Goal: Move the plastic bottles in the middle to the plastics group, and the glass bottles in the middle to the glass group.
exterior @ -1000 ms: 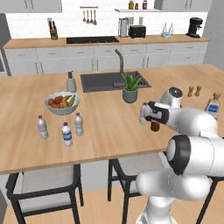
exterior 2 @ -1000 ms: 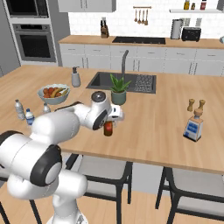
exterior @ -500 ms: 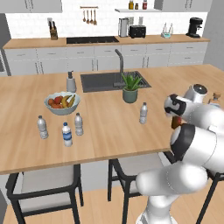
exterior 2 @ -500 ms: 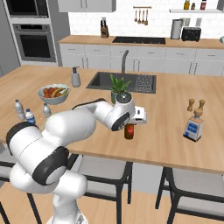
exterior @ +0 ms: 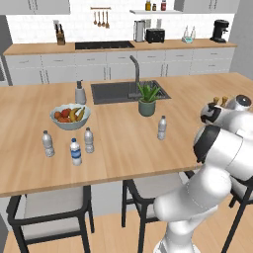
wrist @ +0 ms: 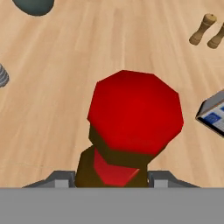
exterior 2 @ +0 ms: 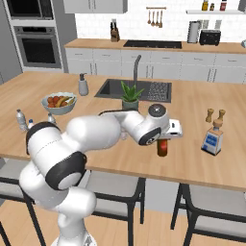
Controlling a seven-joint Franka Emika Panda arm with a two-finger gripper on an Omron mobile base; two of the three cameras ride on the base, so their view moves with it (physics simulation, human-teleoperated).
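My gripper (exterior 2: pixel 162 139) is shut on the glass bottle (exterior 2: pixel 162 147), a slim dark brown one. Its red cap (wrist: pixel 135 111) sits close under the hand camera, between the fingertips (wrist: pixel 162 179). The bottle is upright and low over the counter; contact with the wood cannot be told. To its right stands the glass group's flat blue-labelled bottle (exterior 2: pixel 212 141), also at the hand view's right edge (wrist: pixel 213 114). A clear plastic bottle (exterior: pixel 161 127) stands mid-counter. The plastics group (exterior: pixel 75 151) of three small bottles stands at the left.
Two wooden shakers (exterior 2: pixel 215 115) stand just behind the flat bottle. A potted plant (exterior: pixel 147 101) sits by the sink (exterior: pixel 123 91). A fruit bowl (exterior: pixel 70 116) and a soap dispenser (exterior: pixel 79 92) are on the left half. The counter's front edge runs close to the held bottle.
The arm has swung right along the counter with the brown bottle in the gripper, from near the plant to close beside the flat blue-labelled bottle. The other bottles have stayed put.
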